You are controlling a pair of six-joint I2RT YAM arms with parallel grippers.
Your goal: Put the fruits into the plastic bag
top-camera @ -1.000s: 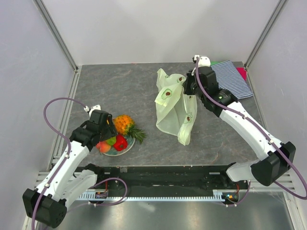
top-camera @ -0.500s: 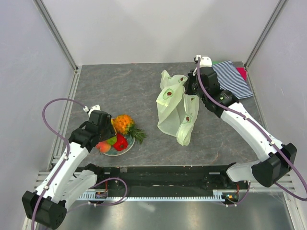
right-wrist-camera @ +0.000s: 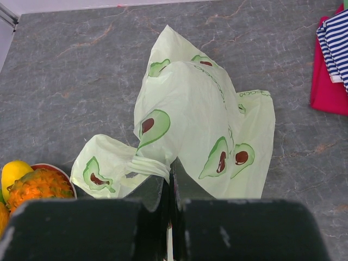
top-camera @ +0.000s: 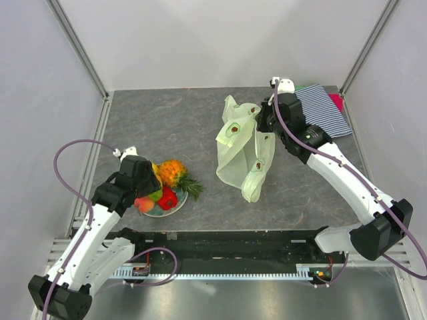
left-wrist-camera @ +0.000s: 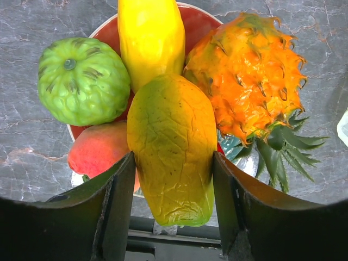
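While the left gripper [left-wrist-camera: 173, 179] clamps its fingers on both sides of the mango [left-wrist-camera: 171, 136], that fruit sits over the red plate [left-wrist-camera: 198, 22] at the near left of the table [top-camera: 167, 120]. It touches the pineapple [left-wrist-camera: 247, 70], yellow fruit [left-wrist-camera: 149, 38] and peach [left-wrist-camera: 95, 155], with the green fruit [left-wrist-camera: 81, 79] beside them. Far right, the right gripper [right-wrist-camera: 169, 179] is pinched tight on a bunched fold of the plastic bag [right-wrist-camera: 190, 119], near the striped cloth [top-camera: 323, 110] and well apart from the plate.

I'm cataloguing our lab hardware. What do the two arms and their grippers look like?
The left arm and right arm have white links, black joints and a looping purple cable each. The left gripper and right gripper have flat black fingers.
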